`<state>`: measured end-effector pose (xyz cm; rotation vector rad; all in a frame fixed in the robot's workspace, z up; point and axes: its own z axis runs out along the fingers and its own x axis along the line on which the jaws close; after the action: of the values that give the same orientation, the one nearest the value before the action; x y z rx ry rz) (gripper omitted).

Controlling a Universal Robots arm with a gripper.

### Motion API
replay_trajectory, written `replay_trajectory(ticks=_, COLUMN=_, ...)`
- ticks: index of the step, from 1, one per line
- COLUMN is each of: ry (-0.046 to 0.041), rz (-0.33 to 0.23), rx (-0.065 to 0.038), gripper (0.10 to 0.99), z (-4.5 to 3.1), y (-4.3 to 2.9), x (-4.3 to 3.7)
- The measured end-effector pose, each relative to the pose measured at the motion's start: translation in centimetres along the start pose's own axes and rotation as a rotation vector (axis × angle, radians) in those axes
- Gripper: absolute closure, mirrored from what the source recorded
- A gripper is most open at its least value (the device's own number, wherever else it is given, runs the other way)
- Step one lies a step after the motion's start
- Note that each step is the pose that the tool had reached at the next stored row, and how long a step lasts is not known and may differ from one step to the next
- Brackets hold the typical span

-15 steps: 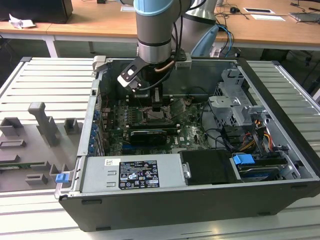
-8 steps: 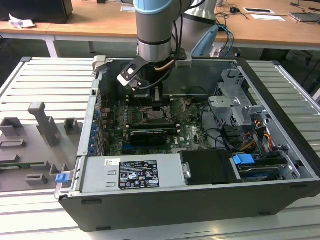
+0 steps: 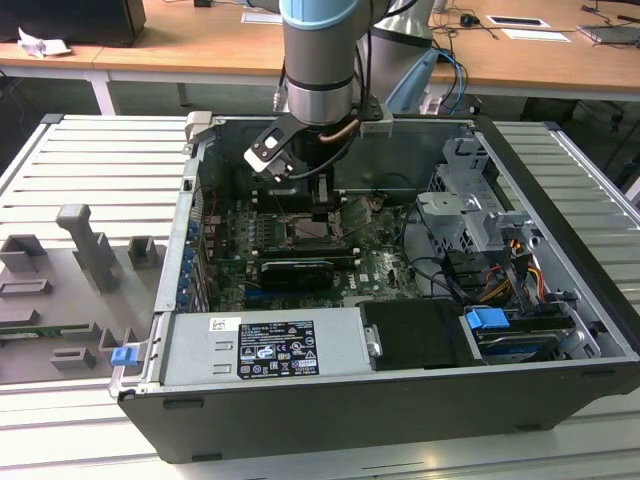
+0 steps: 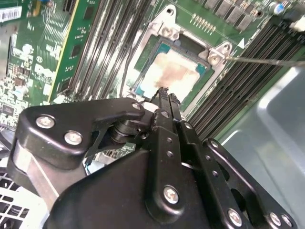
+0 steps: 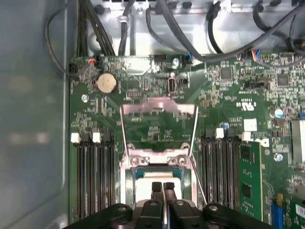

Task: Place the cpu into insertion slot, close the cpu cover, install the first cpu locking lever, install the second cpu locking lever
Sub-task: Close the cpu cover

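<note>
My gripper (image 4: pixel 164 91) hangs just over the insertion slot (image 4: pixel 215 56), its two black fingers nearly closed with a narrow gap between them. The cpu (image 4: pixel 174 72) lies flat in the slot with its pale silvery-beige face up. In the first wrist view, the gripper (image 5: pixel 163 187) covers part of the cpu (image 5: pixel 143 187). The cpu cover (image 5: pixel 159 103) stands swung open beyond the slot, green board showing through its window. A thin wire lever (image 4: pixel 267 61) sticks out raised beside the slot. In the exterior view the gripper (image 3: pixel 322 205) reaches down into the open computer case over the board.
Long black memory slots (image 5: pixel 95 176) flank the socket on both sides. Black cables (image 5: pixel 190 43) run along the case wall beyond the board. A grey power supply (image 3: pixel 265 345) and a drive cage (image 3: pixel 470 215) crowd the case (image 3: pixel 560 400). Grey fixtures (image 3: pixel 90 240) sit on the slatted table.
</note>
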<state>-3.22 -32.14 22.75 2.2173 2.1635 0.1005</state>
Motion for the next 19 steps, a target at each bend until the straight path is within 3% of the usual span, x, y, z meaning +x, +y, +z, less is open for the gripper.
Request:
replay_trajectory(ticks=10, ry=-0.0019, rz=0.000, rx=0.000, gripper=0.937, z=-0.60, y=0.54, x=0.00)
replay_trajectory(ticks=12, ry=-0.0017, rz=0.000, rx=0.000, gripper=0.937, z=-1.20, y=0.59, x=0.02)
replay_trajectory(ticks=14, ry=-0.0017, rz=0.000, rx=0.000, gripper=0.937, z=-2.48, y=0.71, x=0.04)
replay_trajectory(ticks=16, ry=-0.0017, rz=0.000, rx=0.001, gripper=0.937, z=-3.33, y=1.46, x=0.07)
replay_trajectory(ticks=19, ry=-0.0017, rz=0.000, rx=0.002, gripper=0.937, z=-3.29, y=2.22, x=0.09)
